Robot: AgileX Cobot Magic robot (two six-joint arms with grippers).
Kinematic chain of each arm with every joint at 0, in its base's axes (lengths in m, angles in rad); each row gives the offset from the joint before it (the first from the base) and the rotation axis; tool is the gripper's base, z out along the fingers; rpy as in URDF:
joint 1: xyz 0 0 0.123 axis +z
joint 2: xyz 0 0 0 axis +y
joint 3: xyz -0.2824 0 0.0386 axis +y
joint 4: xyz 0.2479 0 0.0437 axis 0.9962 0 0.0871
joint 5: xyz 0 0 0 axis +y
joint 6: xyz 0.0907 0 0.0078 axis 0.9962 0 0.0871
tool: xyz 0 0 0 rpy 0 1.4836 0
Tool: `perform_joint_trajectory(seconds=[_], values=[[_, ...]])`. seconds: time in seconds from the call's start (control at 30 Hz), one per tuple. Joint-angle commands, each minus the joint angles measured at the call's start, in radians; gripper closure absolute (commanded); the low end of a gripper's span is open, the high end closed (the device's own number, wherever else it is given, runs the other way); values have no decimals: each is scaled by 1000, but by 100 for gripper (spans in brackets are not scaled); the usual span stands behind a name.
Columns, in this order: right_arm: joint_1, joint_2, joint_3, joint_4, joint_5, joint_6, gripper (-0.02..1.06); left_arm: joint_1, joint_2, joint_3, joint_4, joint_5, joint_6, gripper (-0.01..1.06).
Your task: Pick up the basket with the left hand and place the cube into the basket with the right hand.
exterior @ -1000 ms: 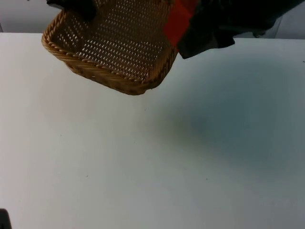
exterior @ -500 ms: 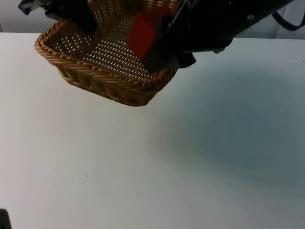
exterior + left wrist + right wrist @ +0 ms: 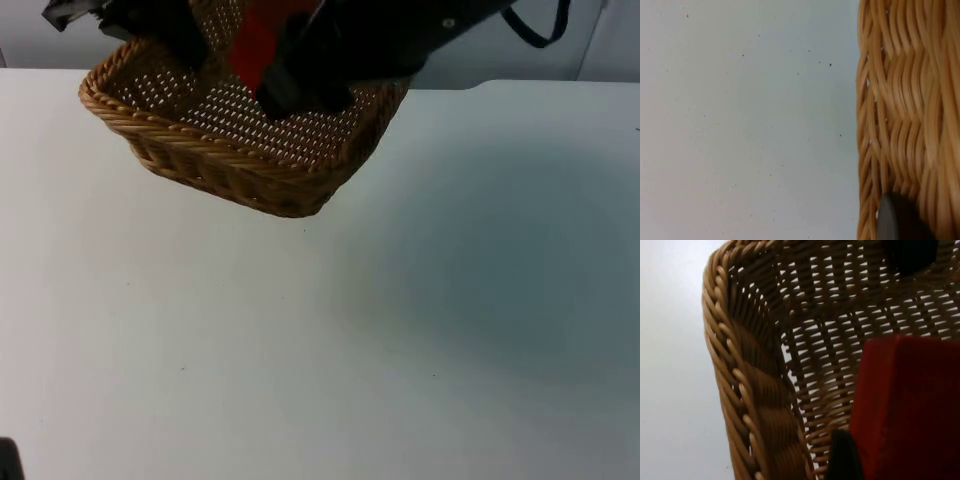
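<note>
The right gripper (image 3: 275, 75) has moved further left over the basket (image 3: 240, 170), closed on the red cube (image 3: 258, 45) inside its rim, while the left gripper (image 3: 150, 25) clamps the basket's far edge above the table (image 3: 400, 330).

1. You are looking at a white table (image 3: 300, 350) that is taking up nearly all of the top view.
2. It is ending at the grey partition wall (image 3: 30, 40) along the upper edge of the frame.
3. A soft bluish shadow (image 3: 500, 270) is lying across its right centre.
4. Tiny dark specks (image 3: 182, 369) are dotting the lower half.
5. A small black shape (image 3: 6, 462) is sitting at the lower left corner; you cannot tell what it is.
6. The left wrist view is showing the same speckled white surface (image 3: 740, 125).
</note>
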State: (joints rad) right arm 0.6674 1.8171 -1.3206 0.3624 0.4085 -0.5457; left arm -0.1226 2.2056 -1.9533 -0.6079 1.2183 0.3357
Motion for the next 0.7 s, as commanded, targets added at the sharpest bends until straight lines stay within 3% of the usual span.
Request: perform_joint_trajectory(seconds=[0.0,0.13,0.23,0.33,0.4,0.43,0.53,0.67], values=[[4,10,-18,5,-15,10,105,-1,-12,1,-47,3,-4,105],[4,16,-20,-19,-24,76,104,-1,-12,1,-47,3,-4,105],[4,16,-20,-57,-15,101,95,-1,-12,1,-47,3,-4,105],[4,16,-20,-77,2,101,68,-1,-12,1,-47,3,-4,105],[4,16,-20,-77,8,101,40,-1,-12,1,-47,3,-4,105],[4,16,-20,-77,8,101,40,-1,-12,1,-47,3,-4,105],[4,16,-20,-77,13,94,-1,-1,-12,1,-47,3,-4,105],[4,16,-20,-79,13,73,-1,-1,-8,1,-41,3,-4,105]])
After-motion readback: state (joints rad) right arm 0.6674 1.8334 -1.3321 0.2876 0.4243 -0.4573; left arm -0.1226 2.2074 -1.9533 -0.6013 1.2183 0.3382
